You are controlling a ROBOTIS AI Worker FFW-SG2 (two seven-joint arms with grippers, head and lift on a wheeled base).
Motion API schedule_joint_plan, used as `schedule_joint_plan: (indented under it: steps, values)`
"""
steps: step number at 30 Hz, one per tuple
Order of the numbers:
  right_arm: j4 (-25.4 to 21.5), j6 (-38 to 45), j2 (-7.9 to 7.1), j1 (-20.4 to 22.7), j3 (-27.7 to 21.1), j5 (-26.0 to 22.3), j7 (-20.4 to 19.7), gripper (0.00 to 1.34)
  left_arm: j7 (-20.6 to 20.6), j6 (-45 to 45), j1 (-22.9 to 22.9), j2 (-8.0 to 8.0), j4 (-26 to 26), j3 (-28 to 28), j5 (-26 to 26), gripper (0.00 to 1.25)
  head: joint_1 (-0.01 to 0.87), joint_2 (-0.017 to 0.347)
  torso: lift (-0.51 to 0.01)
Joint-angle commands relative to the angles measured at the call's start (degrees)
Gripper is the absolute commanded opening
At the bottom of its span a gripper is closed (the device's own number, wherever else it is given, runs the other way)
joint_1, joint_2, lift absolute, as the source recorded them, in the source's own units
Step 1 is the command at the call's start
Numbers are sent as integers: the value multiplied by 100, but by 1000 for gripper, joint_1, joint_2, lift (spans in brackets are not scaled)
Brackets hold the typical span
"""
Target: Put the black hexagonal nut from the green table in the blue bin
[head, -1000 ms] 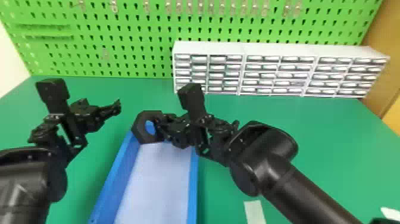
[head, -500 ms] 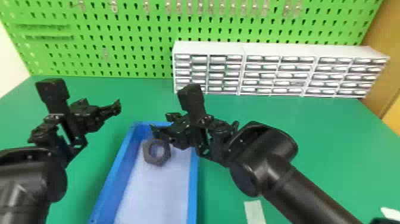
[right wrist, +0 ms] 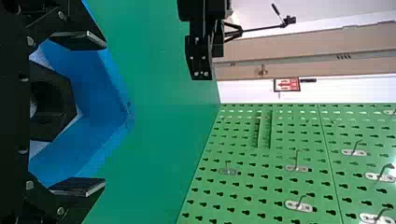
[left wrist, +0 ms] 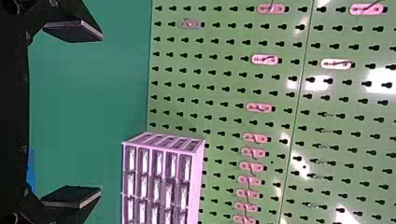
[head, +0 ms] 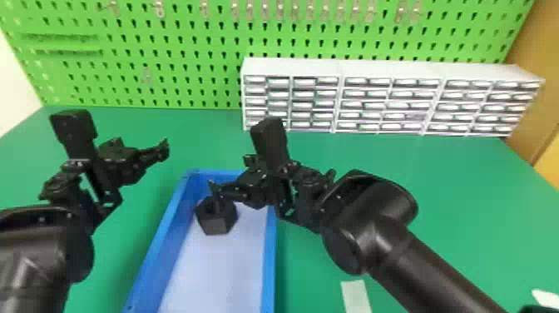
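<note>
If ever grabbing the black nut (head: pixel 216 227), expect something stiff and chunky, probably not fragile. Can't judge the weight, maybe light if plastic, a good bit heavier if metal. Would pinch two opposite flat sides and avoid the corners, likely to twist or slip there. Already inside the blue bin (head: pixel 269 258) near the far end, so probably no need to regrip. Note the right gripper (right wrist: pixel 104 113), let go, with fingers (right wrist: pixel 79 186) spread wide right by the nut. Same for the left gripper (left wrist: pixel 101 113), spread and holding nothing over the green table (head: pixel 416 187). Hard to say whether flat on the bottom or a bit tipped, with a dark finger across the nut in the head view. Can't tell about finger contact either. Can't see the bin's near end, cut off at the head view's bottom edge, or all of the nut behind the gripper body in the right wrist view
</note>
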Motion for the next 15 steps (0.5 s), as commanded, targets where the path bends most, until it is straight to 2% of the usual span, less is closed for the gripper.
schedule_joint_plan:
  steps: [1, 11, 15]
  values:
    - [1, 0, 1, 0, -9, 4, 0, 1089, 0, 0, 0, 0, -2, 0, 0, 1129, 666, 32, -100]
    - [1, 0, 1, 0, -44, 13, 0, 1089, 0, 0, -9, 0, -2, 0, 0, 1129, 666, 32, -100]
    - [1, -44, 19, 88, -246, 153, 0, 1089, 0, 0, -9, 0, -2, 0, 0, 1129, 666, 32, -100]
